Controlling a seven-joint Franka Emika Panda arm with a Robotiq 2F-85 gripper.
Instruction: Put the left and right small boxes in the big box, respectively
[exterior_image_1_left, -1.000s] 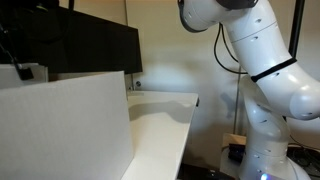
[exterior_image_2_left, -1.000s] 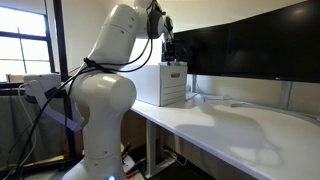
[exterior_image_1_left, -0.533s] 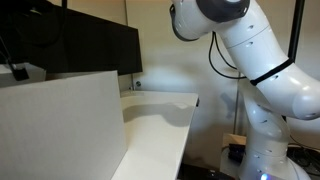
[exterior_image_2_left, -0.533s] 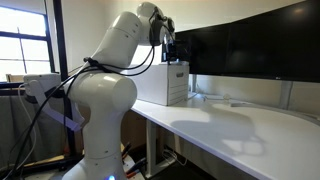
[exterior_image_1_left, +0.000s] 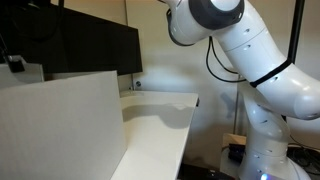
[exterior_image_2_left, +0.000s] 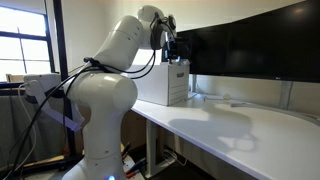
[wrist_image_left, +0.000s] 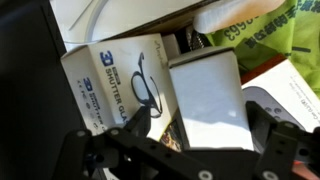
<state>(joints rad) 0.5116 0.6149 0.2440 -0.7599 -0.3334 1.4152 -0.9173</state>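
Looking down into the big box (exterior_image_1_left: 60, 125) (exterior_image_2_left: 160, 82) through the wrist view, I see both small boxes lying side by side. One small box (wrist_image_left: 115, 85) shows its eyeglasses drawing and dark print. The other small box (wrist_image_left: 205, 95) shows a plain white face and lies between my fingers without being squeezed. My gripper (wrist_image_left: 200, 115) is open, with one dark finger (wrist_image_left: 135, 125) on each side of it. In an exterior view the gripper (exterior_image_2_left: 175, 55) hangs over the big box's top.
A green printed bag (wrist_image_left: 270, 30) lies inside the carton beyond the small boxes, and a white cable lies outside it. Dark monitors (exterior_image_2_left: 250, 50) (exterior_image_1_left: 90, 45) stand along the back of the white table (exterior_image_2_left: 250, 130) (exterior_image_1_left: 160, 130).
My jaws have opened and let go of the plain white small box, which now lies in the big box. The arm has shifted a little over the carton.
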